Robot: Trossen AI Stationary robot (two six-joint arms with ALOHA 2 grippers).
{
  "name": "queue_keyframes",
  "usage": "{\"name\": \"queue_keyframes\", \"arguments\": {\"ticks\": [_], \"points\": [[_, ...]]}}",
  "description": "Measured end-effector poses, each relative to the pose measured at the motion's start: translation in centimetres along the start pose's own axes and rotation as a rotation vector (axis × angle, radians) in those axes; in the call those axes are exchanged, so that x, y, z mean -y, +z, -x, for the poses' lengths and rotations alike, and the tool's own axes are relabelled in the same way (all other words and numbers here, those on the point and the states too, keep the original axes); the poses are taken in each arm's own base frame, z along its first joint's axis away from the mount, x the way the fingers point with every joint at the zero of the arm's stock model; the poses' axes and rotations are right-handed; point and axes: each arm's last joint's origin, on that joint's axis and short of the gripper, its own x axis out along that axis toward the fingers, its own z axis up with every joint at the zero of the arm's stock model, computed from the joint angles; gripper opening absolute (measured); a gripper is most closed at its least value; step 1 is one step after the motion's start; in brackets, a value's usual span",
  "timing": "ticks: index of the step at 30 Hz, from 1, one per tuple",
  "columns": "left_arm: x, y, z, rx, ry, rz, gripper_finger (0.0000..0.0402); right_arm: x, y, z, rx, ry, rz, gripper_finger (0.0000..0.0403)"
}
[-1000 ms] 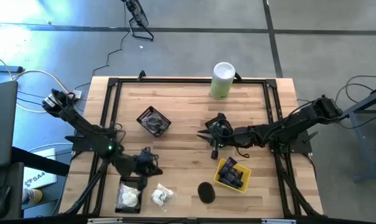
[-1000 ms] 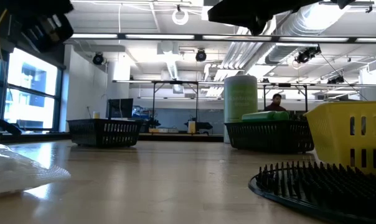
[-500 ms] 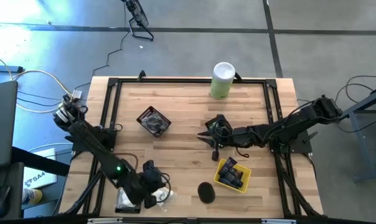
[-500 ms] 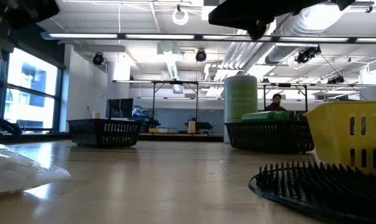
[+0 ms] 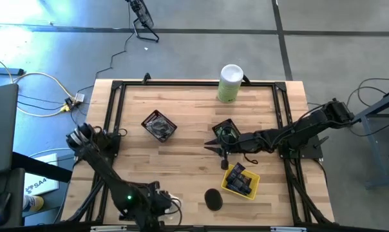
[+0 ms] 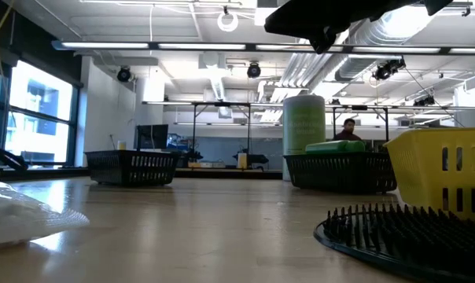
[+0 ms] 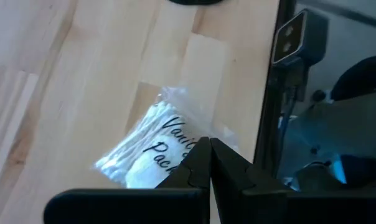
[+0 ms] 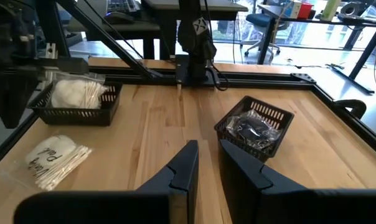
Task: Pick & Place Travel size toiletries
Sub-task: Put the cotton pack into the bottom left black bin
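Left gripper [image 7: 210, 163] pressed together above a white packet [image 7: 152, 144] at the near edge of the tabletop [image 5: 188, 145].

Its fingers meet with nothing between them, just over the crinkly packet of cotton swabs, which lies flat beside the tabletop's dark frame. The right gripper [image 8: 208, 163] hangs over the middle of the tabletop, its fingers a narrow gap apart and holding nothing. A second white packet fills a black basket [image 8: 76, 102] at the near left; another black basket [image 5: 159, 125] with dark items sits left of centre. Dark navy tubes [image 5: 241, 180] lie in the yellow basket [image 5: 229, 170] near right, a black disc [image 5: 212, 198] beside it.
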Motion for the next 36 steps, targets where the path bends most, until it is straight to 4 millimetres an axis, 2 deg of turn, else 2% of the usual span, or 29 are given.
{"name": "queue_keyframes", "arguments": {"ticks": [4, 12, 26, 36], "points": [[0.8, 0.3, -0.3, -0.017, -0.003, 0.004, 0.0000, 0.0, 0.0, 0.0, -0.001, 0.000, 0.000, 0.0055], [1.8, -0.3, -1.4, -0.074, -0.019, 0.028, 0.0000, 0.0, -0.2, 0.0, -0.025, 0.000, 0.009, 0.0055], [3.9, -3.1, -1.7, -0.061, -0.076, 0.127, 0.0000, 0.0, -0.4, 0.0, -0.037, -0.002, -0.025, 0.0055], [3.7, -4.1, -3.3, -0.079, -0.024, 0.072, 0.0000, 0.0, -0.4, 0.0, -0.043, -0.003, -0.056, 0.0055]]}}
